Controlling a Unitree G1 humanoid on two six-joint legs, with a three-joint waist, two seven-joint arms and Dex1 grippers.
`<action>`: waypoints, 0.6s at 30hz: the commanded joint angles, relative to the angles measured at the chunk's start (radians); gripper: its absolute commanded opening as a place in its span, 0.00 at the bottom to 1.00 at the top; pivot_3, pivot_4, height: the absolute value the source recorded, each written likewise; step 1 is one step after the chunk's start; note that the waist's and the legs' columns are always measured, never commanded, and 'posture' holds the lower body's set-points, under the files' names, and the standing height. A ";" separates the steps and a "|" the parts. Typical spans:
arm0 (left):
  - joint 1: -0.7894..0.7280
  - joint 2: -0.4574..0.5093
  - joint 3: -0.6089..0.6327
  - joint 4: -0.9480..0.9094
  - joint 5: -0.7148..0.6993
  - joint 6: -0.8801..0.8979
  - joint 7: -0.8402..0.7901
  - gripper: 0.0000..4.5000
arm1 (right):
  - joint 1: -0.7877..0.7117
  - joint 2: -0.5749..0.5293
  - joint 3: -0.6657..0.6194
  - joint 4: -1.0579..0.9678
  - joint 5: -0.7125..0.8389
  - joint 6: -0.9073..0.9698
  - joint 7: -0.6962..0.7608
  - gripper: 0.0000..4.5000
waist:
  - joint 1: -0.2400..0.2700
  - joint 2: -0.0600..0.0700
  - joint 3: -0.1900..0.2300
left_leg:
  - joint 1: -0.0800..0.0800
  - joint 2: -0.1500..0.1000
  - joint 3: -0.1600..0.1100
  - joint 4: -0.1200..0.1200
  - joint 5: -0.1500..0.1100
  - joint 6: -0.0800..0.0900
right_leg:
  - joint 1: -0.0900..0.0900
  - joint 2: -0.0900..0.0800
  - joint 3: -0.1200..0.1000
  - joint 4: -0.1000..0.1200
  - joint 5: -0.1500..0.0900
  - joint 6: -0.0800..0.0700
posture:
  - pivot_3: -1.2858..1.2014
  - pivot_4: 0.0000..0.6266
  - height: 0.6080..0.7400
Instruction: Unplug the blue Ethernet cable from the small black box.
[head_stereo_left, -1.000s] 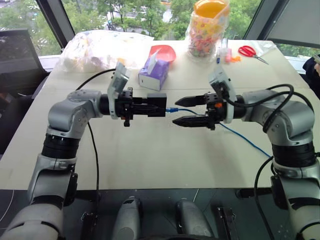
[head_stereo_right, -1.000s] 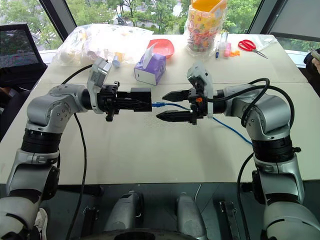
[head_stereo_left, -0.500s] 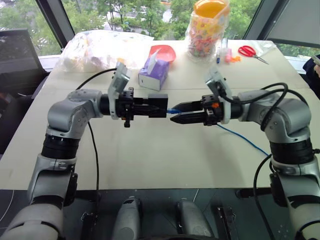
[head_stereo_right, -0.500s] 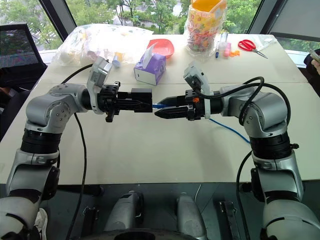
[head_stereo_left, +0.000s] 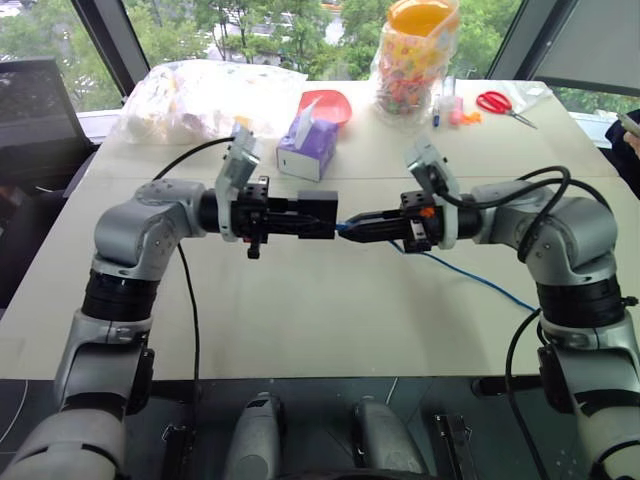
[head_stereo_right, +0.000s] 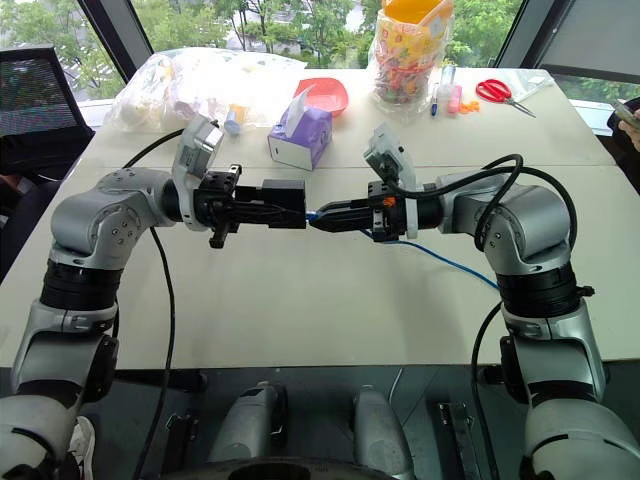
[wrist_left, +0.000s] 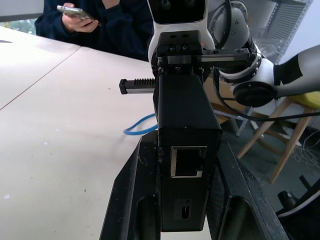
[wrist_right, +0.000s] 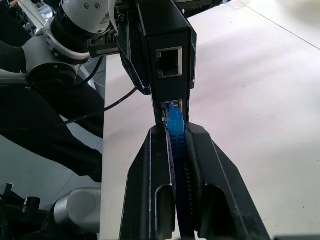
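Landmark: the small black box (head_stereo_left: 316, 214), held above the table (head_stereo_left: 300, 320), roughly over its middle.
Left tool: the left tool (wrist_left: 177, 212) is clamped on the sides of the box, gripping it level, one empty port facing that arm's wrist camera.
Right tool: the right tool (wrist_right: 176, 131) is closed on the blue plug (wrist_right: 175, 122), right up against the box's lower port.
Cable: the blue cable (head_stereo_right: 440, 260) runs from the plug away from the box, under the right arm, and trails across the table toward its right edge.
Done: box secured by one arm; plug pinched by the other. Both grips look in place.
Left: the plug is not yet out; in the right wrist view it sits inside the port. By my reading the pull apart remains, and perhaps pressing the latch first.
Hard to see: whether the fingers press the plug's release tab cannot be told; the tab itself is hidden between the fingers.
Cut off: the far end of the cable leaves the head views at the right arm.
Beyond the box: a purple tissue box (head_stereo_left: 308, 146) stands behind it, well apart.
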 joint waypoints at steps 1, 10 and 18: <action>0.006 0.012 -0.004 -0.022 0.014 -0.027 -0.005 0.12 | -0.032 -0.006 -0.013 -0.019 0.025 -0.006 0.009 0.01 | 0.000 0.000 0.000 | 0.000 0.000 0.000 0.000 0.000 0.000 | 0.000 0.000 0.000 0.000 0.000 0.000 | 0.52 0.24 0.96; 0.021 0.031 -0.010 -0.031 0.021 -0.048 -0.032 0.12 | 0.006 -0.029 -0.015 -0.031 0.010 -0.028 0.009 0.01 | 0.001 0.000 0.000 | 0.000 0.000 0.000 0.000 0.000 0.000 | 0.000 0.000 0.000 0.000 0.000 0.000 | 0.52 0.24 0.96; 0.033 0.067 0.000 -0.035 0.004 -0.046 -0.049 0.12 | 0.078 -0.142 -0.006 0.001 -0.048 -0.123 0.067 0.01 | 0.001 0.000 0.000 | 0.000 0.000 0.000 0.000 0.000 0.000 | 0.000 0.000 0.000 -0.001 0.000 0.000 | 0.52 0.24 0.96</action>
